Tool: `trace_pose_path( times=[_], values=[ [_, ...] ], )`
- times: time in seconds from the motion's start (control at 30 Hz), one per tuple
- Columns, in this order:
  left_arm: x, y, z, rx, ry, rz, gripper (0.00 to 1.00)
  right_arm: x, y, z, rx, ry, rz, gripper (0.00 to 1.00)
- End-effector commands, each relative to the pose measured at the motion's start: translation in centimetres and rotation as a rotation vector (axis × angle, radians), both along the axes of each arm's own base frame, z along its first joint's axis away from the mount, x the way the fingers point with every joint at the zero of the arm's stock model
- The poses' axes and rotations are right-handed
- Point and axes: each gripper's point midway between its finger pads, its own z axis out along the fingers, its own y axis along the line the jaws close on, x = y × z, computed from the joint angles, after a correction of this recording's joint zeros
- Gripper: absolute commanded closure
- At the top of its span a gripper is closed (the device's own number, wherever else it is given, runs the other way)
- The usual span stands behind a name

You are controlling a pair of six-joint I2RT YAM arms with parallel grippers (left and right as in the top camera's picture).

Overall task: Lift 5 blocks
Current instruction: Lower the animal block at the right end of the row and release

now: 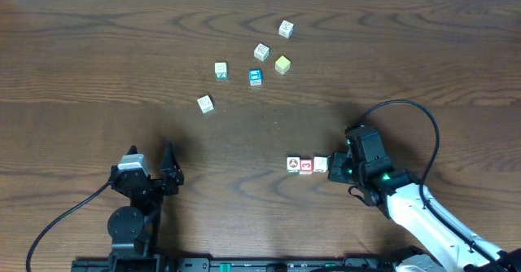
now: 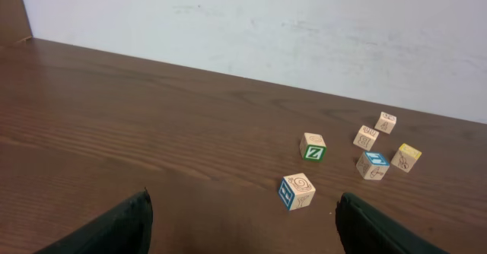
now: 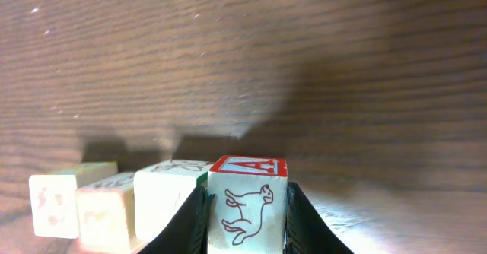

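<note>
Right pincer (image 3: 247,220) grips narrowly the red-lettered block (image 3: 247,197), just beside a neighbour block (image 3: 167,201). Next, I judge, it needs releasing without nudging that neighbour.

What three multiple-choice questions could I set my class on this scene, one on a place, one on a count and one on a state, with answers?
1. Where is the red-A block?
A. Between the fingers of the right gripper
B. In the far group
C. Stacked on another block

2. How many loose blocks lie in the far group?
A. Four
B. Six
C. Eight

3. How is the left gripper?
A. Open and empty
B. Shut on a block
C. Shut and empty

Answers:
1 A: the right wrist view shows a finger against each side of it.
2 B: both the overhead and left wrist views show six.
3 A: its fingers stand wide apart with nothing between them.
</note>
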Motion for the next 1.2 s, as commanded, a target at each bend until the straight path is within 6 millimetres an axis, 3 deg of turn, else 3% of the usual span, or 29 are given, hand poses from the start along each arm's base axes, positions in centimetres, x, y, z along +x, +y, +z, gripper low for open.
trace_pose_path(
  times=[0.0,0.27,0.7,0.73,0.9,1.0,1.1,1.17],
  values=[
    [-0.1,0.0,-1.6,0.000,0.048,0.002,0.23,-1.2,0.5,-0.9,-0.010,0.044,0.040,0.69],
    [-0.1,0.0,-1.6,0.000,0.048,0.002,0.23,-0.3,-0.2,-0.4,-0.050,0.008,0.013,0.57],
    [-0.1,0.0,-1.6,0.000,0.048,0.002,0.23,2.5,-0.5,3.4,-0.102,-0.058,-0.025,0.52],
    [-0.1,0.0,-1.6,0.000,0.048,0.002,0.23,2.6,-0.6,3.7,-0.113,-0.059,-0.021,0.53],
    [-0.1,0.0,-1.6,0.000,0.048,0.002,0.23,2.7,-1.4,4.2,-0.158,-0.051,-0.036,0.80],
    [-0.1,0.0,-1.6,0.000,0.048,0.002,0.23,2.0,-1.9,3.8,-0.167,-0.015,-0.058,0.84],
    [-0.1,0.0,-1.6,0.000,0.048,0.002,0.23,2.0,-1.1,3.9,-0.134,-0.012,-0.025,0.75],
    [-0.1,0.0,-1.6,0.000,0.048,0.002,0.23,2.5,0.5,4.8,-0.097,-0.051,0.067,0.50]
  ],
)
